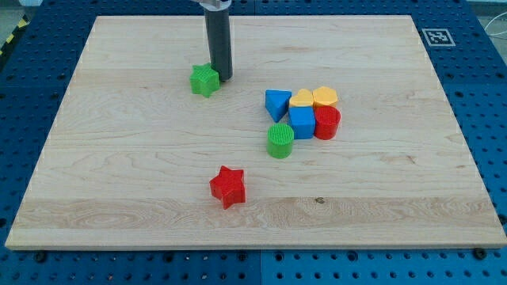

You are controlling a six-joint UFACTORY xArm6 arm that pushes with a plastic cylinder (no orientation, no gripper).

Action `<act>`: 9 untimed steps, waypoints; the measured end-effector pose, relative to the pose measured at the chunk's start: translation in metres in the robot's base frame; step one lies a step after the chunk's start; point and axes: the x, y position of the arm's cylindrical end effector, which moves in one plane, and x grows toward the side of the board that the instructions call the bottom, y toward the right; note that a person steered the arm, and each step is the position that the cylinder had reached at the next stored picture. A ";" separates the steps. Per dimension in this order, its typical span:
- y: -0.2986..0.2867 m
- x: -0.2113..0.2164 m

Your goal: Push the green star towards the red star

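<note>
In the camera view, my tip (221, 77) stands against the green star's (204, 80) right side, apparently touching it, holding nothing. The red star (228, 186) lies well apart toward the view's bottom on the wooden board (119, 174).

Wooden board (119, 198) on blue pegboard (491, 119)

From my remote seat the frame is bright and evenly lit, seemingly from overhead. The wooden board (142, 198) shows no hard glare. Blocks cast only short, soft shadows. Focus is sharp across the frame, with slight softness at the corners.
</note>
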 end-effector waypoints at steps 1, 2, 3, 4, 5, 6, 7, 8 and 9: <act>-0.005 -0.030; -0.026 -0.036; -0.032 -0.013; -0.026 0.015; -0.009 0.045; 0.008 0.076; 0.011 0.094; -0.018 0.094; -0.055 0.094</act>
